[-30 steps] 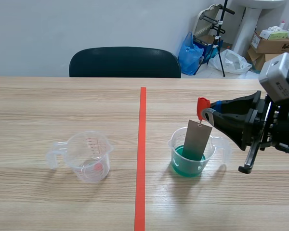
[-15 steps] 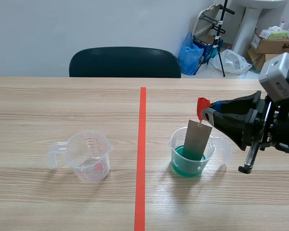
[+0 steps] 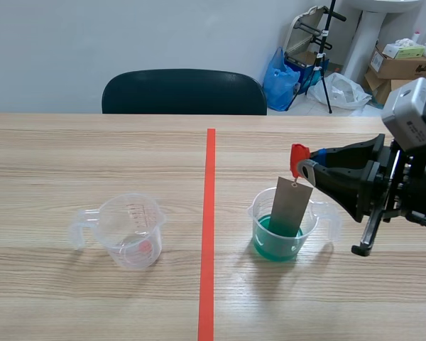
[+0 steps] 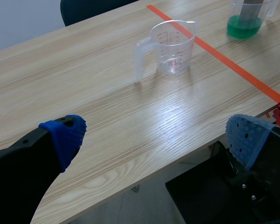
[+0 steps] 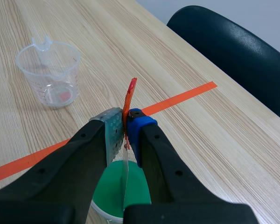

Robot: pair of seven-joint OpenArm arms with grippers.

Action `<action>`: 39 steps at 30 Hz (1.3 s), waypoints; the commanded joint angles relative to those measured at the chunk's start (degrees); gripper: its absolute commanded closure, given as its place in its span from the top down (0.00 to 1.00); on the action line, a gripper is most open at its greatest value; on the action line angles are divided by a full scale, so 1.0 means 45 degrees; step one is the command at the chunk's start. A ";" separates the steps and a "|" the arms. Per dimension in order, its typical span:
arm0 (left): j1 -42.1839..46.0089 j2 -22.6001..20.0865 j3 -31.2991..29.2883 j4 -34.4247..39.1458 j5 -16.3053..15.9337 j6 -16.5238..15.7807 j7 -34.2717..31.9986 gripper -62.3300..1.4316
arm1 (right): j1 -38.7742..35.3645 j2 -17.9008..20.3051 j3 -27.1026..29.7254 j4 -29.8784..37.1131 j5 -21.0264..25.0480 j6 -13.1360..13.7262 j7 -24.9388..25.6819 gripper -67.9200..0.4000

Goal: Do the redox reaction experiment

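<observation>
Scene view has the right gripper (image 3: 307, 165) reaching in from the right above a clear plastic measuring cup (image 3: 312, 226) that holds green liquid (image 3: 270, 246). Its two fingers are clamped on a small red tab (image 3: 297, 158). A flat grey metal strip (image 3: 292, 204) hangs from that tab, slightly tilted. The strip's lower end sits inside the cup, down in the green liquid.

From the right wrist view, the tab stands pinched between a grey-green pad (image 5: 111, 127) and a blue pad (image 5: 136, 125), with the green liquid directly below the fingers.

A second clear plastic measuring cup (image 3: 130, 229), with a red spot at its bottom, stands well apart on the other side of the orange-red tape line (image 3: 208, 213) on the light wooden table (image 3: 71, 153). A black chair (image 3: 184, 91) stands behind the table's far edge.

Left wrist view shows the left gripper (image 4: 154, 133) with its blue-padded fingers spread wide and holding nothing. It hangs by the table's near edge, well short of the second cup.
</observation>
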 commanded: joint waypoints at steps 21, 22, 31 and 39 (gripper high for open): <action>0.0015 0.0039 -0.0107 0.0126 -0.0126 -0.0117 -0.0209 1.00 | -0.0053 0.0466 0.1345 0.1413 0.1253 0.0102 -0.0631 0.02; 0.0015 0.0039 -0.0107 0.0126 -0.0126 -0.0117 -0.0209 1.00 | -0.0141 0.0602 0.1423 0.1603 0.1564 0.0102 -0.0753 0.02; 0.0015 0.0039 -0.0107 0.0126 -0.0126 -0.0121 -0.0180 1.00 | -0.1064 0.1239 0.2448 0.3711 0.3575 0.0102 -0.2671 0.02; 0.0015 0.0034 -0.0107 0.0126 -0.0126 -0.0117 -0.0175 1.00 | -0.1530 0.1234 0.3502 0.5251 0.5095 0.0102 -0.4702 0.02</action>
